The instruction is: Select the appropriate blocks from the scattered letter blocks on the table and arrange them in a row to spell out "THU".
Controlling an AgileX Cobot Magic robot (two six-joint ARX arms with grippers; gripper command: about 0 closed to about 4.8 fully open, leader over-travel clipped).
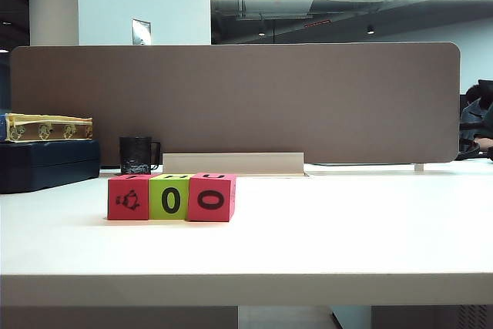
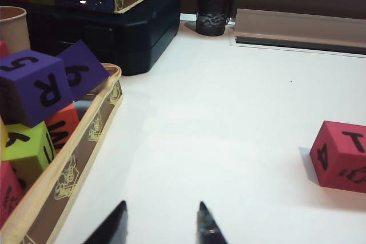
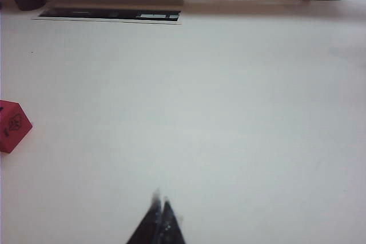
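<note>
Three letter blocks [image 1: 171, 196] touching in a row on the bench [image 1: 308, 244], just in front of the black mug [image 1: 139, 155] — top faces apparently T, H, U, though foreshortened. Left gripper [image 2: 162, 225] parted, empty, near the end block; right gripper [image 3: 160, 212] clenched, empty, farther off. Risk: a stray sweep nudging the row crooked.

Table [image 1: 347, 236] right of blocks [image 1: 171, 196] open.
</note>
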